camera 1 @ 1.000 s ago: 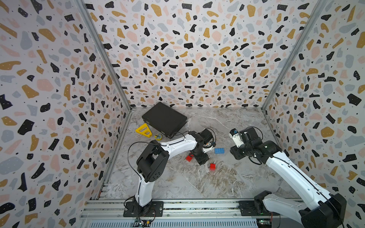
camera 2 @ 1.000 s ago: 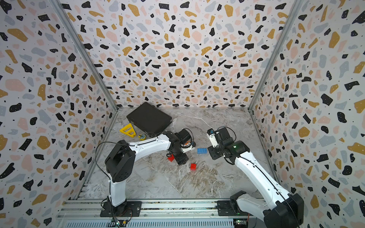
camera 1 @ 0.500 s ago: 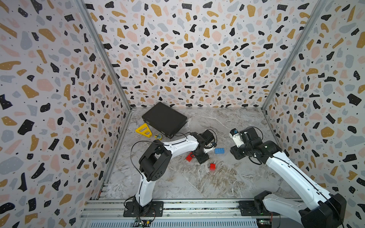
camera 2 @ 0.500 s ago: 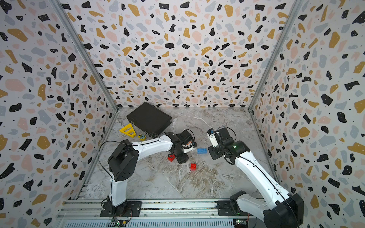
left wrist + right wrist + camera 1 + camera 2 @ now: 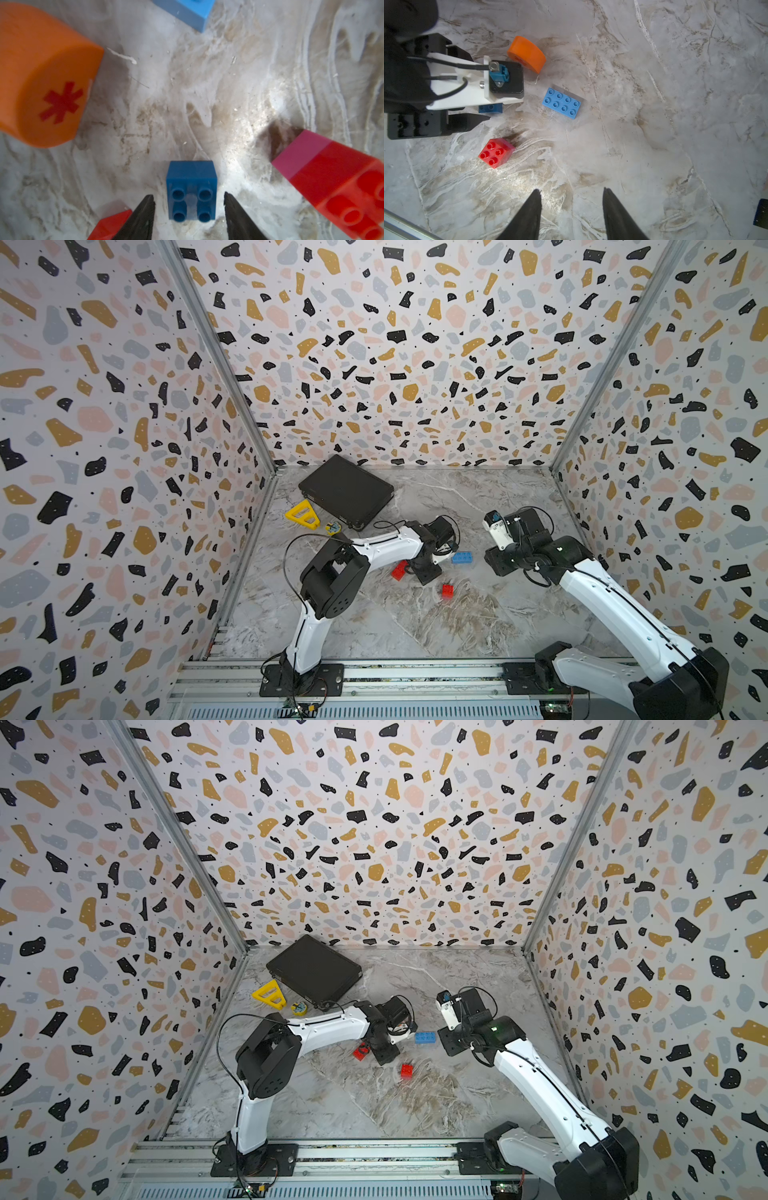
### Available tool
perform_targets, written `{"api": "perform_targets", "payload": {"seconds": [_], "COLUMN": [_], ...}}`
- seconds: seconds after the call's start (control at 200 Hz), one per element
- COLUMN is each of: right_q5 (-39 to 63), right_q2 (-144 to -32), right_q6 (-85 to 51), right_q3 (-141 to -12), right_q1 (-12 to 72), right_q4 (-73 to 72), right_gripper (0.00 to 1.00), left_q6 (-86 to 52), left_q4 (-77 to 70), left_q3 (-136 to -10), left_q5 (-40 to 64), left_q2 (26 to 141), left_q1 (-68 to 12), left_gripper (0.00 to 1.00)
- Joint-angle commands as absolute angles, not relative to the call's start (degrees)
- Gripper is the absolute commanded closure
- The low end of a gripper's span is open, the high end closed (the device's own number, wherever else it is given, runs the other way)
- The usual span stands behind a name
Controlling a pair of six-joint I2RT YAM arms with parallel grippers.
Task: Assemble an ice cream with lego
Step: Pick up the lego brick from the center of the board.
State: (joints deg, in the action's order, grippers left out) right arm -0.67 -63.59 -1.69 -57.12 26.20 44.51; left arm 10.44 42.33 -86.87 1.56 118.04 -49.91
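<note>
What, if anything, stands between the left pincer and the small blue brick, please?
Nothing visible: the small blue brick sits inside the open left pincer, gaps on both sides; a red brick lies outside one finger.

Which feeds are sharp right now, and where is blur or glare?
Left wrist view: small blue brick inside the open left pincer is sharp; orange dome and red-and-pink stack are blurred; glare whitens the table beside the stack. Right wrist view: crisp, studs on the light-blue brick distinct. Top views: even light, detail small.
</note>
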Motion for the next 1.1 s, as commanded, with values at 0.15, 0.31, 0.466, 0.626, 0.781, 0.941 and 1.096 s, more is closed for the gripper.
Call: {"api": "perform_targets", "payload": {"seconds": [0.15, 0.31, 0.466, 0.626, 0.781, 0.941, 1.096], "right_q5": [-0.53, -0.53, -0.44, -0.51, -0.9, -0.97, -0.88], "right_q2": [-63.11, -63.19, -63.19, -63.19, -63.11, -63.18, -63.28], "right_q6": [-2.2, -2.2, -2.2, -2.27, -2.27, -2.28, -2.29], "right_q3": [-56.82, -56.87, -56.77, -56.73, -56.69, -56.69, -56.6], "right_q1": [25.93, 25.92, 25.93, 25.92, 25.88, 25.92, 25.88], "right_q4": [45.27, 45.27, 45.35, 45.37, 45.35, 45.35, 45.51], "right_gripper": [0.49, 0.5, 0.5, 0.5, 0.5, 0.5, 0.5], "left_q6": [10.2, 10.35, 10.37, 10.35, 10.36, 10.2, 10.05], "left_q4": [42.45, 42.78, 42.8, 43.06, 43.08, 43.5, 43.7], "left_q3": [-88.74, -88.77, -88.88, -89.12, -89.22, -89.69, -89.78], "left_q5": [-0.31, -0.87, -1.1, -1.14, -1.06, -1.05, -0.75], "left_q2": [119.0, 119.3, 119.7, 120.18, 120.41, 120.19, 118.73], "left_q1": [-50.67, -50.71, -50.89, -50.99, -50.98, -50.98, -51.06], "left_gripper": [0.5, 0.51, 0.51, 0.49, 0.53, 0.63, 0.69]}}
